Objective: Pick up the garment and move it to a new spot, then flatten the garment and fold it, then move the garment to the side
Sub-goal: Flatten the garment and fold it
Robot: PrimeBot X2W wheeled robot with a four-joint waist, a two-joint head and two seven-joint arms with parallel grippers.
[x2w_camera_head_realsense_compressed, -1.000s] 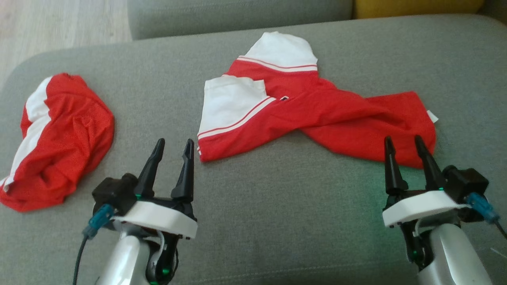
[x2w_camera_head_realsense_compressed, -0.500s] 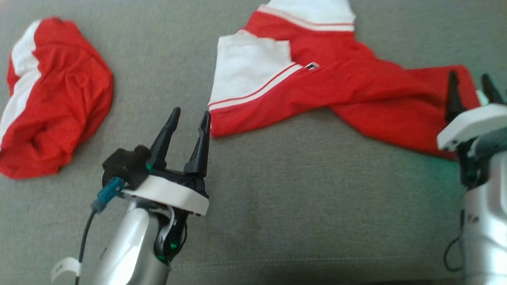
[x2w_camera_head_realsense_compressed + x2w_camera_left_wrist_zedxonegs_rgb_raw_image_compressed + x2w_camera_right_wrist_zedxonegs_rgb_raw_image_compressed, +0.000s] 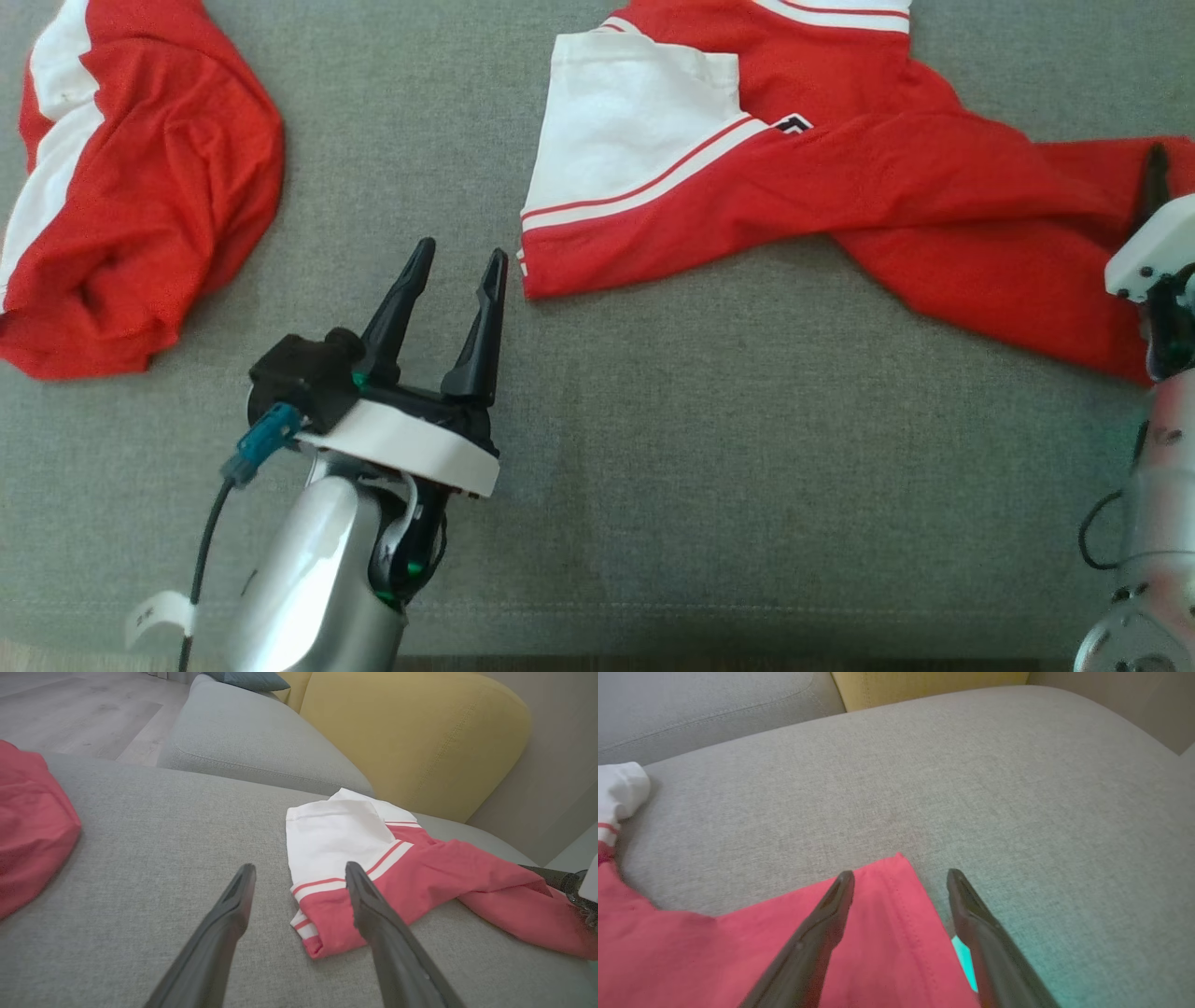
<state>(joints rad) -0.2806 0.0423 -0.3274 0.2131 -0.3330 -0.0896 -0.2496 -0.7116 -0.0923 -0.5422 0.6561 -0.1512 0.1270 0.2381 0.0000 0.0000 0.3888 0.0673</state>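
The red-and-white garment [image 3: 840, 215] lies twisted across the upper right of the frame on the grey cushion [image 3: 747, 448], with the left hand [image 3: 462, 250] and right hand [image 3: 900, 873] both wide open and empty at its opposite corners, seemingly ready to lift it.

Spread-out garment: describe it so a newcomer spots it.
On the grey sofa seat, look right of centre: a red garment lying stretched out. Unlike the crumpled red heap at left, it shows a flat white panel edged with stripes.
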